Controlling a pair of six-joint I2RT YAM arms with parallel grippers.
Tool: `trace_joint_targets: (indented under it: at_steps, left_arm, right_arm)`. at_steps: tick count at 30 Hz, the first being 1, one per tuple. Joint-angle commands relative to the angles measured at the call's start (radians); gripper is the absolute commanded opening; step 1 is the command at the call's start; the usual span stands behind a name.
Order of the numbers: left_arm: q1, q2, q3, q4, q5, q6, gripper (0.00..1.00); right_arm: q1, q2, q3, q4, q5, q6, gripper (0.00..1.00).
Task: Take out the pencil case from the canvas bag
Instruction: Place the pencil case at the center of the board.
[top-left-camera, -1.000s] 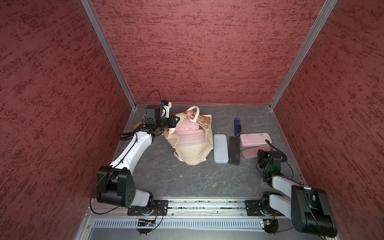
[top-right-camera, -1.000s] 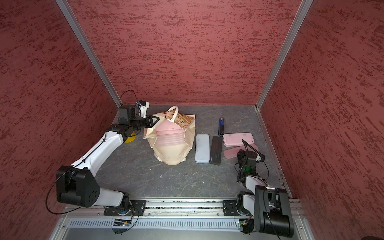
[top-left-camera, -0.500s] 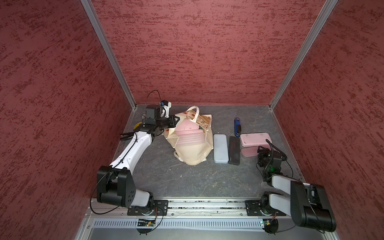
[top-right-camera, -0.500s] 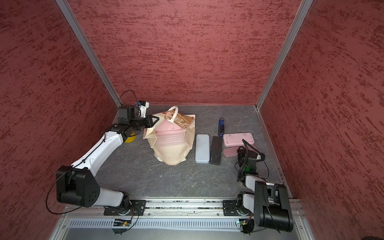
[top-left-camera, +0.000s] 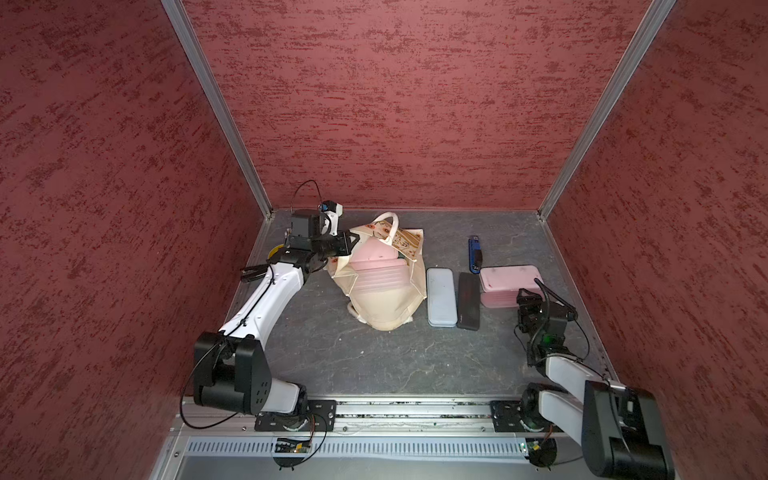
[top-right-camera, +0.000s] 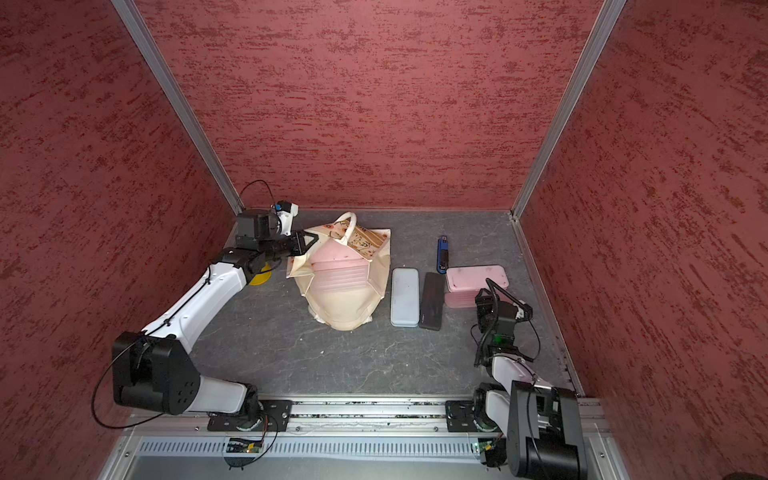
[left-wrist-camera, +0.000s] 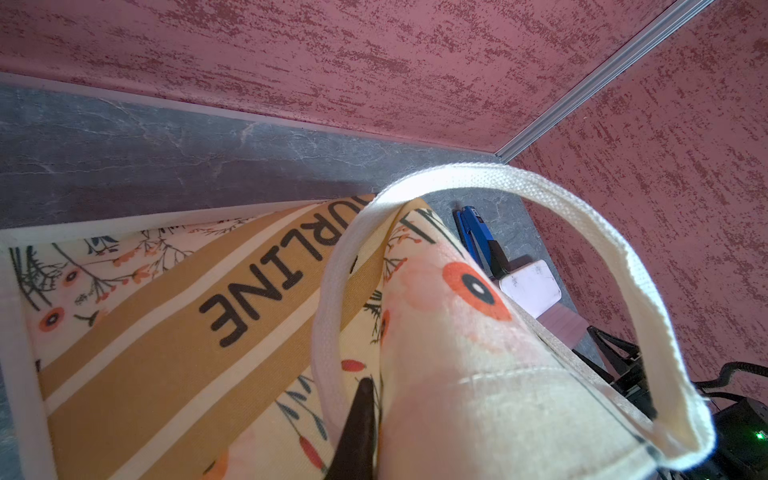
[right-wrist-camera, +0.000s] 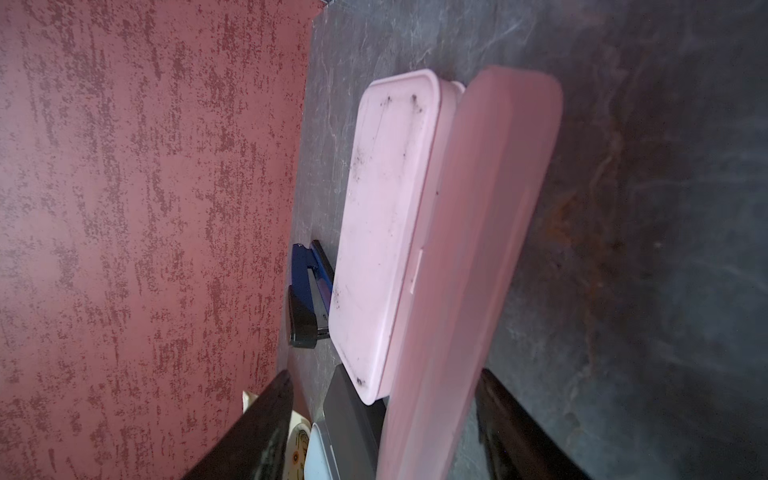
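The cream canvas bag (top-left-camera: 386, 299) lies on the grey floor with its mouth toward the back wall, and something pink (top-left-camera: 374, 257) shows inside it. My left gripper (top-left-camera: 353, 240) is shut on the bag's rim by the white handle (left-wrist-camera: 582, 216), with one dark fingertip (left-wrist-camera: 361, 399) against the printed cloth. My right gripper (right-wrist-camera: 384, 374) stands open at the right. A pink pencil case (right-wrist-camera: 478, 249) lies loose between its spread jaws, resting against a paler pink case (right-wrist-camera: 386, 208).
A pale blue-grey case (top-left-camera: 441, 302) and a black case (top-left-camera: 468, 301) lie side by side between the bag and the pink cases. A blue stapler (top-left-camera: 475, 253) sits behind them. A yellow object (top-left-camera: 276, 251) is under the left arm. Red walls close three sides.
The right jaws have opened and let go of the pink pencil case, which settled beside the paler pink case. The left arm and the bag have not moved.
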Motion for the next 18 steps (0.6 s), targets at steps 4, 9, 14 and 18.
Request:
trace_joint_targets:
  at_steps: [4,9,14,18]
  left_arm:
    - [0.009,-0.033,-0.001,0.012,-0.002,-0.006,0.00]
    - [0.009,-0.030,-0.002,0.013,0.004,-0.009,0.00]
    - [0.009,-0.030,-0.002,0.013,0.005,-0.009,0.00]
    - [0.009,-0.030,-0.002,0.012,0.003,-0.009,0.00]
  right_arm:
    - [-0.005,0.016,0.010,0.022,-0.019,0.010,0.71]
    - [-0.006,0.018,0.004,0.027,-0.023,0.014,0.73]
    - [-0.006,0.041,0.027,0.021,-0.031,0.001,0.78]
    - [-0.005,0.069,0.044,0.030,-0.050,-0.002,0.81]
